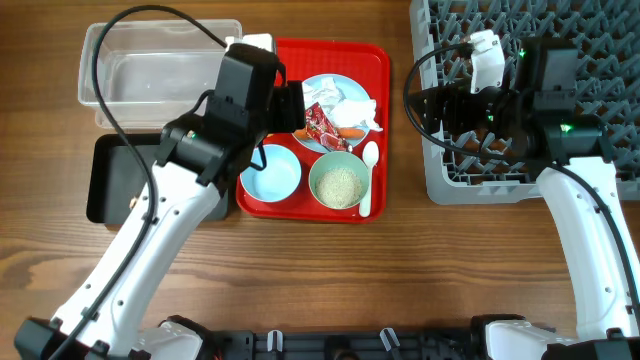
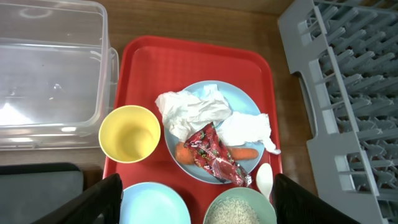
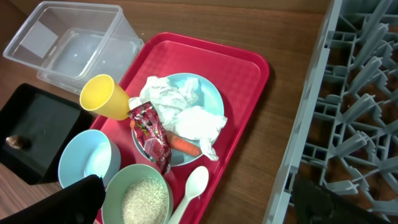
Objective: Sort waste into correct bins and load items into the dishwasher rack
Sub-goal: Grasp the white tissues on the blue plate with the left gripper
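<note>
Napkin (image 2: 193, 112), red wrapper (image 2: 214, 155), carrot (image 2: 249, 153) on blue plate (image 2: 242, 102). Rice (image 3: 146, 199) fills green bowl (image 3: 115, 186); yellow cup (image 2: 129, 134) upright, empty. Brown scrap (image 3: 13, 142) in black tray (image 3: 43, 124).

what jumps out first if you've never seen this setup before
The bright red tray in the middle of the table grabs the eye. On it, a pale blue plate is heaped with crumpled white napkin, a shiny red wrapper and a carrot piece. A yellow cup stands beside the plate, and a clear tub and a big grey rack flank the tray.
</note>
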`<action>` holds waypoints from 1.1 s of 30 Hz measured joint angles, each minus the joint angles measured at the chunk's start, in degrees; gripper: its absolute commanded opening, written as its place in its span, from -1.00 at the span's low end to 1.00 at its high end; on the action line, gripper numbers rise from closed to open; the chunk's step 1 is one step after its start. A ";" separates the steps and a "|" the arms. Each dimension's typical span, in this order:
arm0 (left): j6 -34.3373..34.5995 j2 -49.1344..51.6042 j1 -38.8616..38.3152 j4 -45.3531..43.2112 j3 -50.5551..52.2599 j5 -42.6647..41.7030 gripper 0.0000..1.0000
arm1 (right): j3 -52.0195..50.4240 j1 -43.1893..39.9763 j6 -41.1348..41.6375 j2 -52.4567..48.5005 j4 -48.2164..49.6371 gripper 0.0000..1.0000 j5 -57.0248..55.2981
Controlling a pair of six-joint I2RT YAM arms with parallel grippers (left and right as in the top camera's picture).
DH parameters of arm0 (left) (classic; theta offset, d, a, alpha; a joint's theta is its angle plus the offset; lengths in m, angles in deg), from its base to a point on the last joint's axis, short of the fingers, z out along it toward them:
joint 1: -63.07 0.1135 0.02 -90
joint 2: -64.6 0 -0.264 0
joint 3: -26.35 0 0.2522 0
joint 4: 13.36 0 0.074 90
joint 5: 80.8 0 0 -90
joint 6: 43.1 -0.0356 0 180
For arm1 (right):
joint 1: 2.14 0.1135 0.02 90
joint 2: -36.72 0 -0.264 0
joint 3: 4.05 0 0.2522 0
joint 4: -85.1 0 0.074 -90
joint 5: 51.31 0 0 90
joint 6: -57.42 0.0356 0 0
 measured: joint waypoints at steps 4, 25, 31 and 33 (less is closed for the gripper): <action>0.00 1.05 0.00 -0.13 0.00 0.00 0.57 | 0.00 0.00 0.00 0.00 0.02 1.00 0.00; -3.28 11.61 4.07 10.97 -15.50 -0.02 0.61 | 0.00 0.00 18.08 -0.02 8.11 0.99 -13.07; -3.67 19.85 4.13 12.20 -15.50 -0.02 0.54 | 0.00 0.00 18.47 -0.02 7.65 0.93 -15.54; -3.85 21.07 4.11 12.31 -15.50 -0.02 0.52 | 0.00 0.00 18.38 -0.02 7.65 0.87 -15.63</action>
